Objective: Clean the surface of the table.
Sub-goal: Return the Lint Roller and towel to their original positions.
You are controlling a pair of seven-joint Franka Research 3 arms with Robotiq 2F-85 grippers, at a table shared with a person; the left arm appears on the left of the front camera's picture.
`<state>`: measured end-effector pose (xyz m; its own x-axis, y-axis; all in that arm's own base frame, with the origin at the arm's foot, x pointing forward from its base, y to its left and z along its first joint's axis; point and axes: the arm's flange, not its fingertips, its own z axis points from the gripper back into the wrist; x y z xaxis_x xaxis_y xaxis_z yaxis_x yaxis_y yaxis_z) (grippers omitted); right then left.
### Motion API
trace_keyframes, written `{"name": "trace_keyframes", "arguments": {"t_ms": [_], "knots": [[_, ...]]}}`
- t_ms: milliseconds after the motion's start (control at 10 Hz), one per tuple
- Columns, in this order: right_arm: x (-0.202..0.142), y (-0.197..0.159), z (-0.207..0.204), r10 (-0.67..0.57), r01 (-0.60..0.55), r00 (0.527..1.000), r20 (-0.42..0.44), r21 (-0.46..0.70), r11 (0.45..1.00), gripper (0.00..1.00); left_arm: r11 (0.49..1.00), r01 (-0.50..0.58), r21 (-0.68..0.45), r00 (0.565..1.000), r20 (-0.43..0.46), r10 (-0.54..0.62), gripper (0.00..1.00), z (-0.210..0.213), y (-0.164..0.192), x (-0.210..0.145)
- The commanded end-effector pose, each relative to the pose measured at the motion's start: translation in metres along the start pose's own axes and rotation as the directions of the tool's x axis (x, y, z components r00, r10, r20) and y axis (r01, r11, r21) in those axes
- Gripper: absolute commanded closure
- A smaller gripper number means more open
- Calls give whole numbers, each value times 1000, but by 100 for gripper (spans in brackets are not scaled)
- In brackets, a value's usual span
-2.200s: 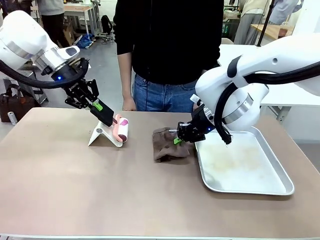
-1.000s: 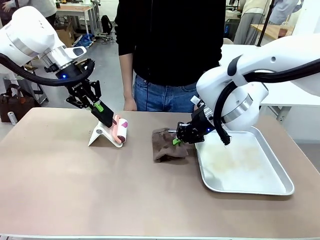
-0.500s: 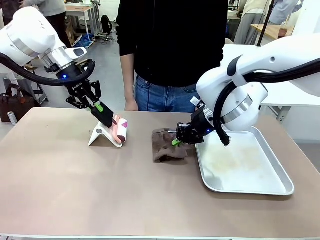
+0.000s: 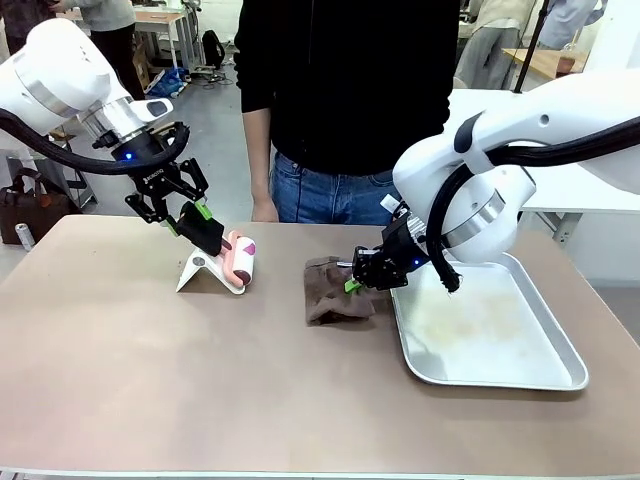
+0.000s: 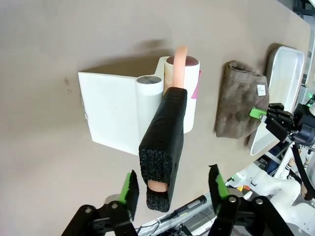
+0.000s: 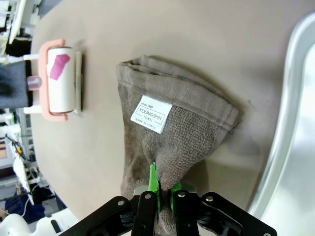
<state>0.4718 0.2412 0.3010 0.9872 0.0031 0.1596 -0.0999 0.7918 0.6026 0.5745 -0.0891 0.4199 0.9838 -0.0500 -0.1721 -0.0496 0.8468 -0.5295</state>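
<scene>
Table (image 4: 200,380) spans the front view, beige top mostly bare. Metal tray (image 4: 540,375) is set at its right. Brown towel (image 4: 335,290) is being let go by right gripper (image 4: 352,283) beside the tray, its wiping seemingly done. Lint roller (image 4: 240,258) is just released onto its white stand (image 4: 200,270): left gripper (image 5: 172,184) is now spread wide around the foam handle (image 5: 162,147), pads clear.

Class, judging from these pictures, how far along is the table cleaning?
Done: wiping and rolling, it seems. In hand: the right gripper is letting go of the brown towel on the table; the open left gripper flanks the lint roller's handle. Left: letting go and drawing the arms back.
</scene>
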Motion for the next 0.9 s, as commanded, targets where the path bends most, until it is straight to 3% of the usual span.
{"name": "trace_keyframes", "arguments": {"t_ms": [0,100,200,300,800], "knots": [[0,-1,-1,31,-31,1000,-4,36,999,33,1000,-16,-12,1000,2,16,0,9,-1,-1],[0,0,0,31,-31,1000,-1,36,999,0,1000,-11,-24,1000,5,12,0,12,1,-2],[-1,2,3,35,-36,999,13,34,999,28,999,-8,-34,1000,10,8,0,16,3,-5],[-1,4,9,38,-39,999,28,21,999,0,999,0,-42,1000,13,1,0,22,6,-10],[-5,31,72,121,-92,979,166,-176,980,0,988,84,-133,991,117,-68,0,70,29,-58]]}}
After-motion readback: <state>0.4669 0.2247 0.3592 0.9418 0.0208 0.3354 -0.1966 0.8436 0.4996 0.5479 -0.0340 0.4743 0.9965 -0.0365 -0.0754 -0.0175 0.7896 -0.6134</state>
